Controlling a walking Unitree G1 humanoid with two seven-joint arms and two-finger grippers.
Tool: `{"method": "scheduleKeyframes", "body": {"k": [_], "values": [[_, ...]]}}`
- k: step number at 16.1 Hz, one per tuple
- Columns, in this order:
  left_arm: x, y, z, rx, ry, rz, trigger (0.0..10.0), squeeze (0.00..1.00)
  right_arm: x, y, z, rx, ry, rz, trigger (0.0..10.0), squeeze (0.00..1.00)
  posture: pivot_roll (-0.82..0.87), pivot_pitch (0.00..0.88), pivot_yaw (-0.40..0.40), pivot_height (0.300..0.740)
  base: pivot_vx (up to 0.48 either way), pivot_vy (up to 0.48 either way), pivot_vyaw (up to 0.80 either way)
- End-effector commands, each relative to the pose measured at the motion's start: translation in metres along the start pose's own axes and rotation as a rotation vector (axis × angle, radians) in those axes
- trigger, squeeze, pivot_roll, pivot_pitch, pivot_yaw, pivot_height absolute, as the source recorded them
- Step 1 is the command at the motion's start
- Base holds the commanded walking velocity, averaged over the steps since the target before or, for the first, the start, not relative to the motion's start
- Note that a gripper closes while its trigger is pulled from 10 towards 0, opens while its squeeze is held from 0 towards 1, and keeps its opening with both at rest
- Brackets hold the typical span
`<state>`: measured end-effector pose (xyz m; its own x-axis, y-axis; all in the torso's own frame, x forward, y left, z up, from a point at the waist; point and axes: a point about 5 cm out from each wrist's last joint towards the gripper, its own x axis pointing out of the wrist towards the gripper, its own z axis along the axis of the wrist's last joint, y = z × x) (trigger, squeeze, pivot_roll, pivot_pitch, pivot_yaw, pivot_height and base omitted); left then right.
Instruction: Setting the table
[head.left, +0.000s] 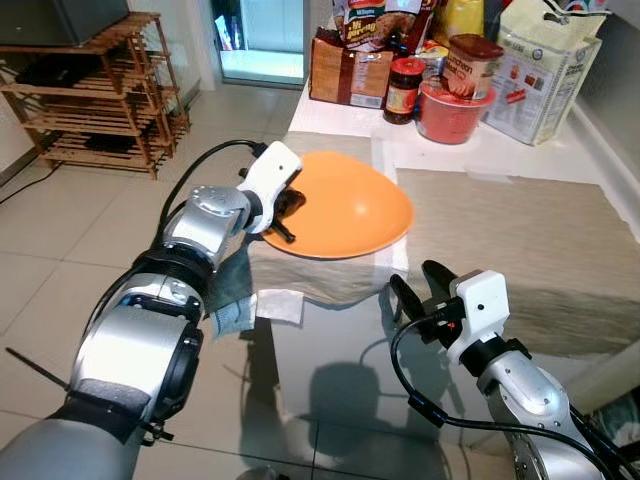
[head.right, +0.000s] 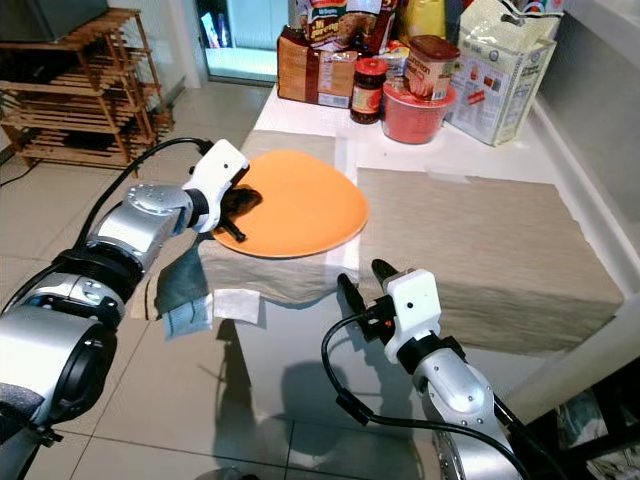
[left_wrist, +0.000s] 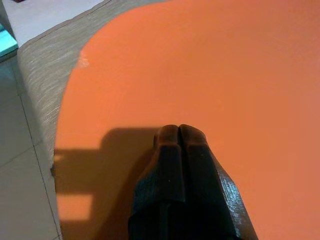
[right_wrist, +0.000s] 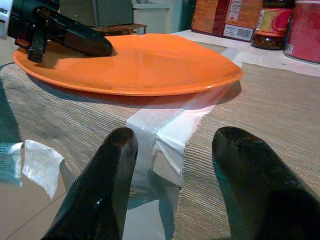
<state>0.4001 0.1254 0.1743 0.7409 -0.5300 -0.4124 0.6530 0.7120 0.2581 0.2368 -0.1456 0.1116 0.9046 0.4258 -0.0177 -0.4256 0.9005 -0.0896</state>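
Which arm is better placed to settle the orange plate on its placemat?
Left. The left gripper lies shut on the orange plate at its near rim. The right gripper hangs open at the table edge, short of the plate.

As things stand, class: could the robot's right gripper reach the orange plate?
Probably yes. The right gripper hovers open at the table's near edge, facing the orange plate, with only bare placemat between them. The left gripper already rests on the plate's left side.

Plate (head.left: 350, 205): I see plain orange.
Placemats (head.left: 500, 250): woven beige-grey.
Left gripper (head.left: 287, 205): black fingers, white housing.
Bowl (head.left: 452, 115) beyond the plate: red.
Shelf (head.left: 100, 90): brown wood.
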Motion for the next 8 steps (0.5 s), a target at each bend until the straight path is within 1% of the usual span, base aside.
{"method": "scheduleKeyframes", "body": {"k": [1, 4, 6, 8], "values": [[0.006, -0.009, 0.005, 0.027, 0.014, -0.033, 10.0, 0.00, -0.002, -0.001, 0.001, -0.005, -0.007, -0.008, 10.0, 0.00, -0.02, 0.000, 0.021, 0.740, 0.000, 0.000, 0.00], [0.011, -0.015, 0.011, 0.032, 0.005, -0.051, 10.0, 0.00, -0.003, -0.001, 0.000, -0.005, -0.003, -0.012, 10.0, 0.00, -0.02, 0.000, 0.028, 0.740, 0.000, 0.000, 0.00], [0.018, -0.026, 0.017, 0.044, -0.003, -0.072, 10.0, 0.00, -0.004, 0.000, 0.000, -0.003, -0.003, -0.016, 10.0, 0.00, -0.03, 0.000, 0.031, 0.740, 0.000, 0.000, 0.00], [0.020, -0.028, 0.018, 0.046, -0.006, -0.072, 10.0, 0.00, -0.004, 0.000, 0.000, -0.003, -0.003, -0.016, 10.0, 0.00, -0.03, 0.000, 0.031, 0.740, 0.000, 0.000, 0.00]]}}
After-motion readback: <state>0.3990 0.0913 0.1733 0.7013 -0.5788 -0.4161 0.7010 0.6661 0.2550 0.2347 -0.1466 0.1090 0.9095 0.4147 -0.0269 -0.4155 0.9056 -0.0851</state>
